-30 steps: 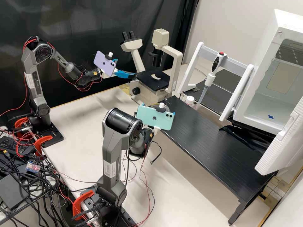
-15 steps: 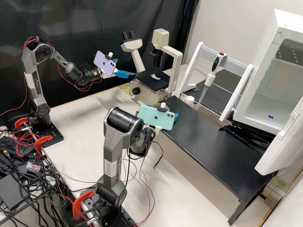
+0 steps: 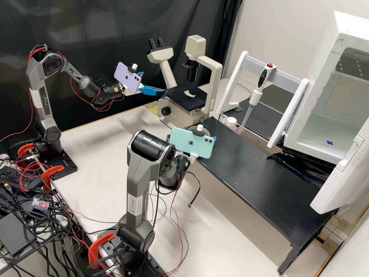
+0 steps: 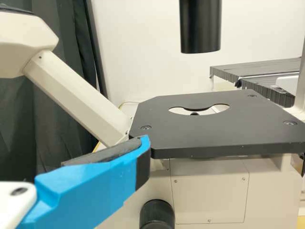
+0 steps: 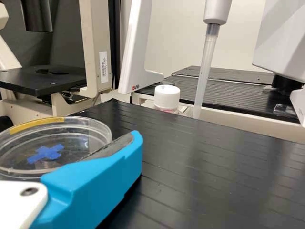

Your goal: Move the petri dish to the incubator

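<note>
My right jaws (image 3: 200,132) appear to grip the petri dish (image 5: 55,138); my left jaws (image 3: 153,82) stand open near the microscope (image 3: 216,73).

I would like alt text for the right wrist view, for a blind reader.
A clear round petri dish with a blue cross is at the right gripper, near a ribbed black bench top. Beyond are a white-capped bottle and a cream microscope.

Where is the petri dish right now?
In the right wrist view, the petri dish is at the right gripper, near the end of the black platform closest to the microscope.
</note>
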Robot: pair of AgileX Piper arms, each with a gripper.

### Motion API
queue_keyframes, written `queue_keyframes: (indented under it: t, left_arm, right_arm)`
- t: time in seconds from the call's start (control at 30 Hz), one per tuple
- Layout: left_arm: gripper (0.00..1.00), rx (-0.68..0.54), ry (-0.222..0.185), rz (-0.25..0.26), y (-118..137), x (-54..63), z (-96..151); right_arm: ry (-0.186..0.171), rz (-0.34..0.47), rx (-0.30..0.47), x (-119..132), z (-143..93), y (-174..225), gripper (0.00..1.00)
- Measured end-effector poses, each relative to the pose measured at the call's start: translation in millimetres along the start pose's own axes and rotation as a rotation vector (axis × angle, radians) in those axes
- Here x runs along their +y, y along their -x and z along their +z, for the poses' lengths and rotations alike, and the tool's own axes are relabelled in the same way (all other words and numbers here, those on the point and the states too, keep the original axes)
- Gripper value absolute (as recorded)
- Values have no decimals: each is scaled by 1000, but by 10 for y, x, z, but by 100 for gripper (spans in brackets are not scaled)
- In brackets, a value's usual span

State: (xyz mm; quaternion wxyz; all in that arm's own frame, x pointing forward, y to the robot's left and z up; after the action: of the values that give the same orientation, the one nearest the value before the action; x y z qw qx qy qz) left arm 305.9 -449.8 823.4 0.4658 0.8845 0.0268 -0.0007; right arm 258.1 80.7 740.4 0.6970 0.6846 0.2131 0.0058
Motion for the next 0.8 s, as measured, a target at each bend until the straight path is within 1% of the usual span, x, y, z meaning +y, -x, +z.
queue_keyframes:
  t: [0.6,0.8]
  left_arm:
    - [100,0,0,0,0,0,0]
    - [100,0,0,0,0,0,0]
  right_arm:
    - [1,-4,-6,9,-3,-24,0]
    - [3,3,-26,52,24,-12,0]
